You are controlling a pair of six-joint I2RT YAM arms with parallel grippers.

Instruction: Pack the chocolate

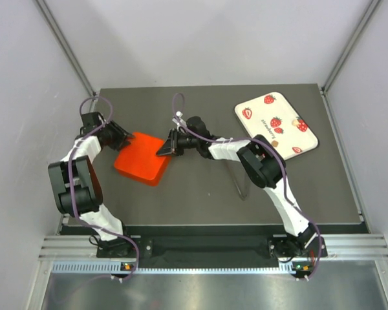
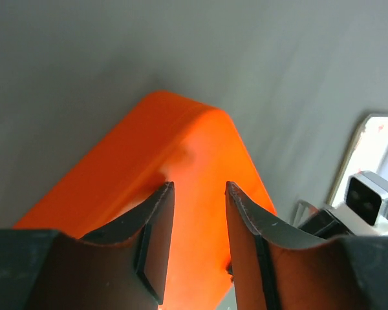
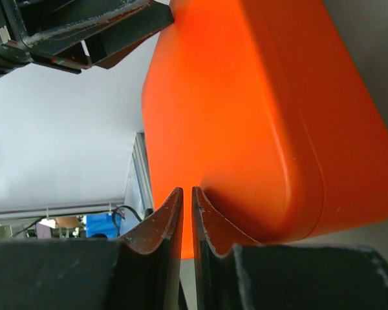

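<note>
1. The left pincer [image 2: 199, 187] stands partly open, its two fingers apart and with nothing between them; it holds nothing
2. Right under and ahead of its fingertips lies the orange-red box [image 2: 200, 142], whose smooth top is wider than the gap between the fingers
3. Beyond that box, facing the left pincer, is the right pincer [image 1: 163, 150], its white wrist camera showing at the far side
4. The right pincer [image 3: 187, 189] is closed down to a thin slit, its tips at the box's [image 3: 246, 116] rounded edge; orange shows in the slit, but whether it pinches the edge I cannot tell
5. So the box [image 1: 141, 165] sits between the two pincers, the left pincer [image 1: 118, 137] at its far-left corner and the right one at its far-right corner, on the dark table [image 1: 200, 194]
6. The chocolate [image 1: 279, 130] is well behind the right pincer, back past its wrist: small brownish specks on the white strawberry-print tray [image 1: 258, 103], too small to make out surely
7. The right arm's own forearm and elbow lie between its pincer and the tray, the elbow overlapping the tray's near corner
</note>
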